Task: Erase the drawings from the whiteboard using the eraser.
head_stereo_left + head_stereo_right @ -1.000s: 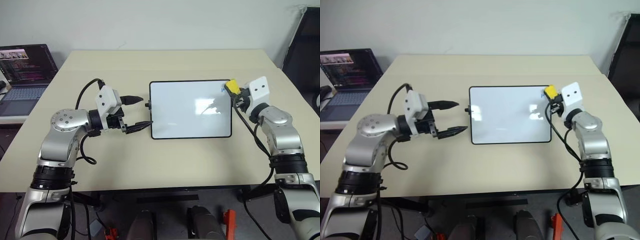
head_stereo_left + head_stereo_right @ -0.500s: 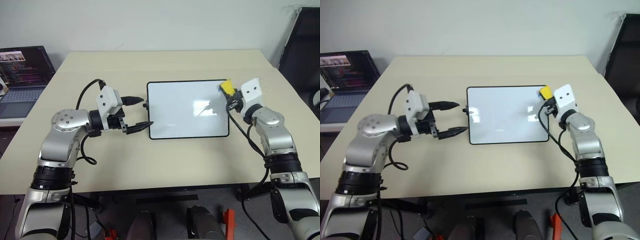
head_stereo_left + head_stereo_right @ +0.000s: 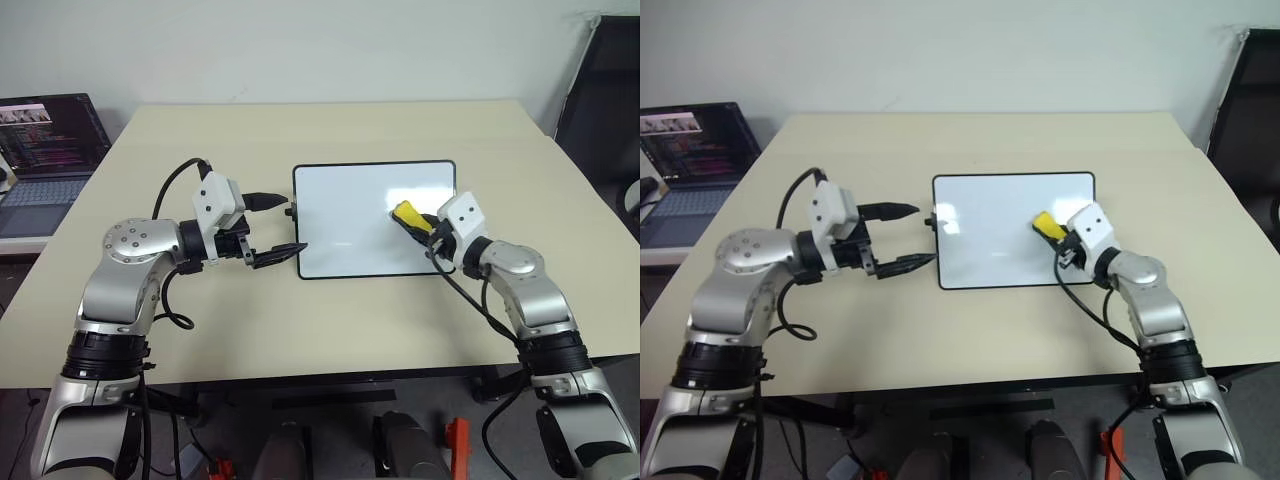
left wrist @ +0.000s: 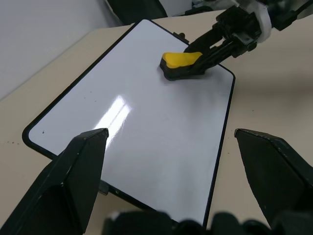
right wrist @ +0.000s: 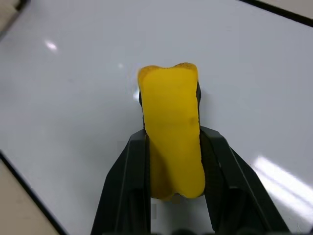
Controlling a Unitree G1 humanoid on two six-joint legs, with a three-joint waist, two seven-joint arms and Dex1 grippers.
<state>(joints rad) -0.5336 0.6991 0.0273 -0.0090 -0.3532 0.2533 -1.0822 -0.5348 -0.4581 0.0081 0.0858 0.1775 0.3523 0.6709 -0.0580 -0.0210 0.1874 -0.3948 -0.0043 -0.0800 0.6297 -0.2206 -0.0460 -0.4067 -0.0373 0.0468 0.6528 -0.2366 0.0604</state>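
The eraser (image 3: 407,214) is sitting clamped between your right gripper's (image 5: 171,161) fingers, pressing on the whiteboard (image 3: 350,215). You're wiping; no drawings are showing nearby. Your left gripper (image 3: 285,228) is gaping empty at the board's edge. Check for leftovers next.

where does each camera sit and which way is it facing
Left and right eye views: on the head, looking forward and down at the table, with both arms; left gripper open beside the whiteboard.
Left wrist view: along its open jaws, across the whiteboard to the right gripper.
Right wrist view: along jaws shut on the eraser, over the whiteboard.
All views share the eraser and whiteboard.
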